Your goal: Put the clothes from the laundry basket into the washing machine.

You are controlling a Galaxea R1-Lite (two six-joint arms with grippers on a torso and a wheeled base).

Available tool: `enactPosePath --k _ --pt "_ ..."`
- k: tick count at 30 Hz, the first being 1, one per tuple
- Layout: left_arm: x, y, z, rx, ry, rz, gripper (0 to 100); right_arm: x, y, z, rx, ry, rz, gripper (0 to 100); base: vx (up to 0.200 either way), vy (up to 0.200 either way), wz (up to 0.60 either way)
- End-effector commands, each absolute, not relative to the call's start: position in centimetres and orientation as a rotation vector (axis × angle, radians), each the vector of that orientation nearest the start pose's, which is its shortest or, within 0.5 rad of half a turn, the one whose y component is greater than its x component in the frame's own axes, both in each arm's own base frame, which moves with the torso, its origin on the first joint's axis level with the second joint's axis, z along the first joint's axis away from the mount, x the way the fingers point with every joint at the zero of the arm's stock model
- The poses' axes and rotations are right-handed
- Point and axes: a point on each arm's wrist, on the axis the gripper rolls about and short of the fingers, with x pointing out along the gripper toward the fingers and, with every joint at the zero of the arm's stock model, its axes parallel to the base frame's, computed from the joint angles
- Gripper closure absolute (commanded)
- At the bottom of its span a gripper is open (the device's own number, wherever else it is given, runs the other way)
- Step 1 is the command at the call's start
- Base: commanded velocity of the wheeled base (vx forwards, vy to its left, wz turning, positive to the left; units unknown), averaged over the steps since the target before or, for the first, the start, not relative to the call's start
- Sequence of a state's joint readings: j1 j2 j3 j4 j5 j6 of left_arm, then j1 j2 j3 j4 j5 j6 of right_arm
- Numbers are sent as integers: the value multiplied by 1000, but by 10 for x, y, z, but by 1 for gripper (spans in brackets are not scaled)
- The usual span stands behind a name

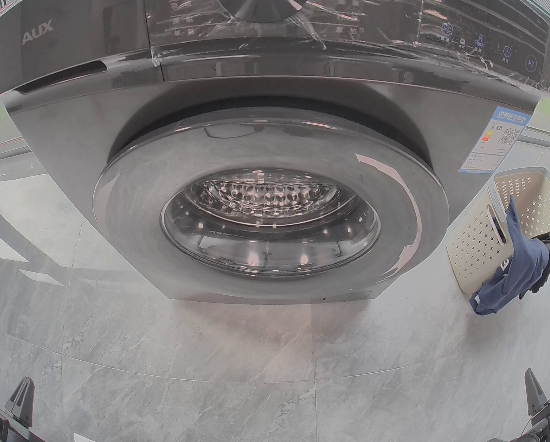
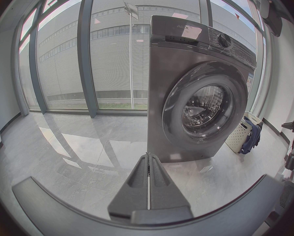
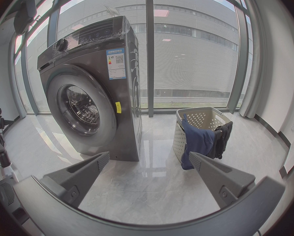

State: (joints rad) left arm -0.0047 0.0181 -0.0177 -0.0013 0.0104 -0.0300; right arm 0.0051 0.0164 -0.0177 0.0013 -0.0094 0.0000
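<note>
Bright corner room, lots of glass, shiny floor

The floor (image 2: 88, 154) is glossy pale grey tile with faint veining, and it bounces daylight back in long streaks. Floor-to-ceiling windows (image 3: 192, 49) with dark frames look out on a big grey slatted building (image 2: 114, 59) and a thin strip of grass (image 2: 120, 106). Plain white wall (image 3: 284, 92) to the side, with a pale curtain (image 3: 255, 66) bunched in the corner.

Right gripper (image 3: 148, 154) — matte grey, hollowed wedge fingers (image 3: 219, 177), screw-fastened
</note>
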Motion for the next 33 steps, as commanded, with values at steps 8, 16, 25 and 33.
enactPosePath --k 8,16,25,33 --pt "-23 0 76 -31 0 6 100 -23 0 76 0 5 -9 0 150 0 0" --pt "-23 0 76 -31 0 8 100 -22 0 76 3 6 -8 0 0 -50 0" --pt "-23 0 76 -34 0 6 100 -23 0 76 8 5 -12 0 0 -89 0" --pt "-23 0 76 -35 0 8 100 -35 -1 132 11 -181 -10 0 0 0 0"
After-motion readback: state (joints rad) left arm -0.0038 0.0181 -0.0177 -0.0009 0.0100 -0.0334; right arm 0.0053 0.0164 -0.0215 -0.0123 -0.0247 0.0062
